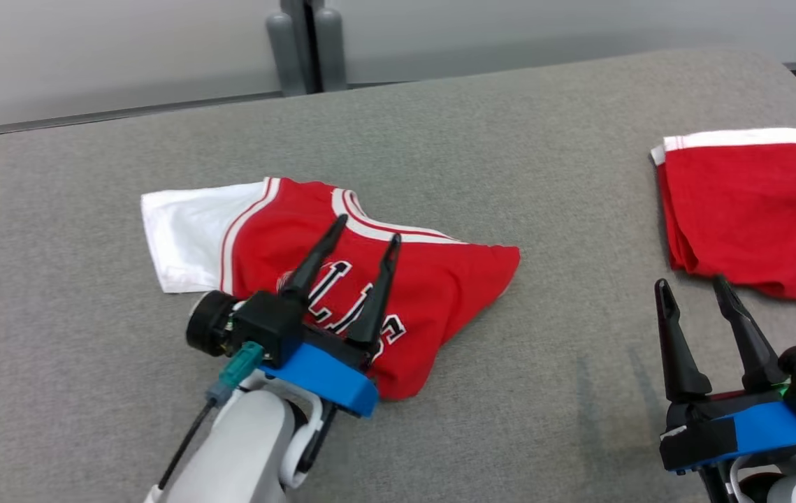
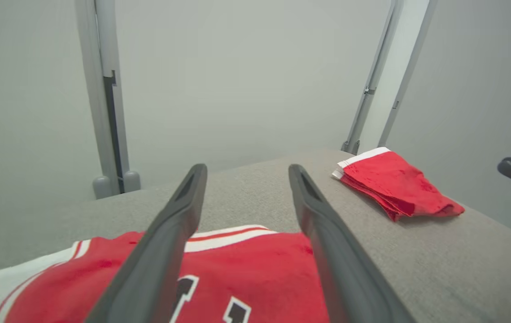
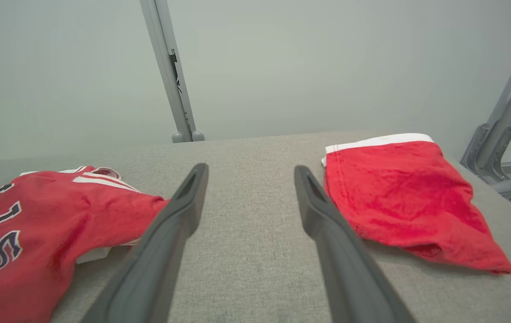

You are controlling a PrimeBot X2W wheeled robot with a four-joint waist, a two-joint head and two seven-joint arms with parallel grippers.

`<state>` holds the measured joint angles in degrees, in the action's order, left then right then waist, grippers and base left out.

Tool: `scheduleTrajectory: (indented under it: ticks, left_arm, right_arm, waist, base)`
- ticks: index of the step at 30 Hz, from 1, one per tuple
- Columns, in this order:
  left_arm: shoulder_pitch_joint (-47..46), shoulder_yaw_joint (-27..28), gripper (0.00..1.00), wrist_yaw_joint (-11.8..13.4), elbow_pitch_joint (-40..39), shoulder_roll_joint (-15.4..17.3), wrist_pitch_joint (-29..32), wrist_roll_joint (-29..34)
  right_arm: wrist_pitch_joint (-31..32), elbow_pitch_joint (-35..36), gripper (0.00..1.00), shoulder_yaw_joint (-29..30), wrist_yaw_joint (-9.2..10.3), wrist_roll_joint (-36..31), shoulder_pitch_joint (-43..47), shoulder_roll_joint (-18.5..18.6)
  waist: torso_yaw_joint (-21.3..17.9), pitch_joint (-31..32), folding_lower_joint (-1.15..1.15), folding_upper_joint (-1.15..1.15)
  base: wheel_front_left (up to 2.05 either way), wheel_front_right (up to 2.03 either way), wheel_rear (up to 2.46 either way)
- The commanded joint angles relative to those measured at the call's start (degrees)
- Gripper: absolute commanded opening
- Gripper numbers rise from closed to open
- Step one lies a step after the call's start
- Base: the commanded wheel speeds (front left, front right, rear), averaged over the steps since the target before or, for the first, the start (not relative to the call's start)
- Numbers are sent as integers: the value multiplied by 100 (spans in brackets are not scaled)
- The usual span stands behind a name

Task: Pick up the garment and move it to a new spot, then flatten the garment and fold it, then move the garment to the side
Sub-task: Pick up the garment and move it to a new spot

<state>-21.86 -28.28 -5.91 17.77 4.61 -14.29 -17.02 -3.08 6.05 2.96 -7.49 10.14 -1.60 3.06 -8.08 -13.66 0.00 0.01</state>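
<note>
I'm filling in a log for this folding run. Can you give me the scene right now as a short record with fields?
table: grey, padded
jersey: red with white trim, rumpled, lettering up, centre-left
folded garment: red with a white band, far right
left gripper: open, over the jersey, holding nothing
right gripper: open, over bare table beside the folded garment
task stage: jersey not yet flattened or folded

Soft, even, bright light. Faint shadows streak the grey bench (image 1: 600, 391) just left of the right end effector (image 1: 690, 283). Wrist views bend at the edges.
</note>
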Motion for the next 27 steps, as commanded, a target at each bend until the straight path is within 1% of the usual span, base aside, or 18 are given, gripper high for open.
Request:
scheduleTrajectory:
  ticks: [1, 5, 7, 10, 13, 17, 21, 27]
  left_arm:
    - [-2, 106, 100, 76, -77, 66, -42, 44]
    - [223, 646, 100, 491, -279, 284, -83, 13]
    - [356, 936, 100, 640, -377, 402, -88, -4]
    - [649, 1299, 100, 770, -519, 578, -91, -25]
    - [939, 1569, 100, 829, -583, 757, -92, -52]
    - [1326, 1708, 100, 778, -575, 943, -93, -62]
    - [1613, 1635, 100, 698, -588, 1042, -45, -66]
    - [1990, 1547, 100, 728, -719, 1126, 111, -91]
  right_arm:
    - [23, 16, 100, 7, 0, -40, -23, -12]
    - [104, 66, 100, 11, 0, -81, 28, 14]
    - [149, 85, 100, 23, 0, -102, 69, 42]
    - [217, 103, 100, 45, 0, -121, 121, 74]
    - [287, 126, 100, 74, 0, -143, 201, 65]
    - [352, 118, 100, 58, 0, -130, 320, 62]
    - [447, 76, 100, 51, 0, -167, 457, 80]
    - [568, 131, 100, 42, 0, -200, 743, 79]
  waist:
    - [99, 30, 0, -1]
    - [474, 242, 0, -1]
    - [649, 336, 0, -1]
    - [862, 491, 0, -1]
    - [995, 622, 0, -1]
    - [1045, 842, 0, -1]
    - [1000, 1039, 0, -1]
    - [894, 1321, 0, -1]
  base:
    - [0, 0, 0]
    - [0, 0, 0]
    - [0, 0, 0]
    - [0, 0, 0]
    - [0, 0, 0]
    - [0, 0, 0]
    - [0, 0, 0]
    - [0, 0, 0]
